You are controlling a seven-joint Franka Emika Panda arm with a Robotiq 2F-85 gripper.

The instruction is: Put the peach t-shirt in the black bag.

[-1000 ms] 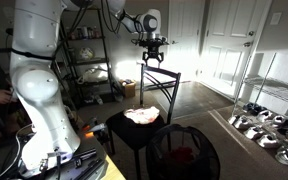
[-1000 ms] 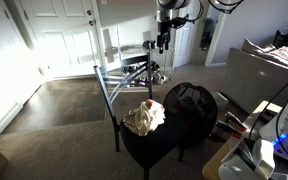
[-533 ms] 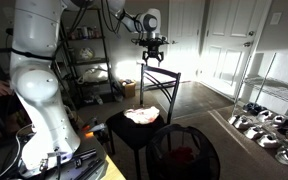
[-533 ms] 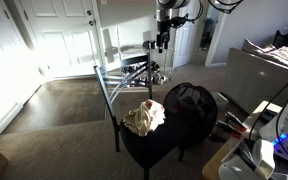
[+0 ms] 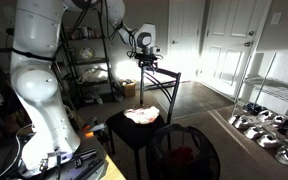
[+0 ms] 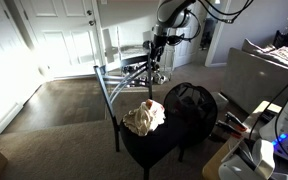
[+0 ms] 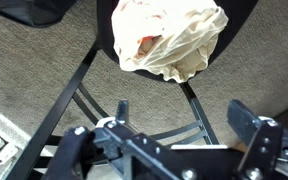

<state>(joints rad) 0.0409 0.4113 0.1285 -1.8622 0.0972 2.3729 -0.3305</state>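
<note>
Peach t-shirt [image 5: 142, 116] heaped on chair surface [image 5: 127, 136], black bag [image 5: 184, 150] just right; gripper [image 5: 147, 63] hangs high above, fingers [image 7: 252, 125] apart; advise moving across over heap's middle, then descending, pinching deep.

White panelled doors [image 5: 224, 45], carpeted floor [image 6: 44, 125], wire shoe rack [image 5: 269, 115], cluttered metal shelving [image 5: 87, 60]
</note>
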